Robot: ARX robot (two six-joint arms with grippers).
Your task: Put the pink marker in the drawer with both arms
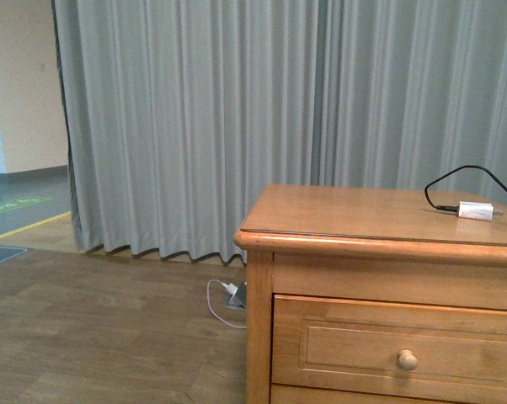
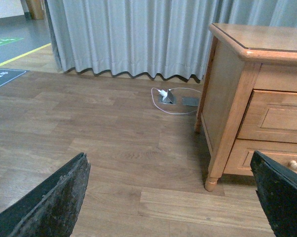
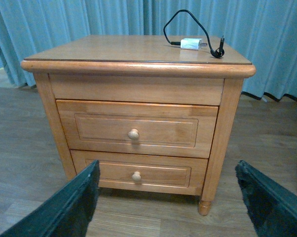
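Honey-coloured wood fills my view: the cabinet [image 3: 138, 98] stands ahead on the floor, its upper drawer [image 3: 136, 129] fully closed, round knob [image 3: 133, 134] facing me. On its top surface [image 3: 133, 49], far right, lies a white adapter [image 3: 191, 44] with a black cable [image 3: 178, 19]. My left hand [image 2: 168, 197] and right hand [image 3: 168, 197] both have fingers spread wide apart, holding nothing. The pink marker appears in none of my views.
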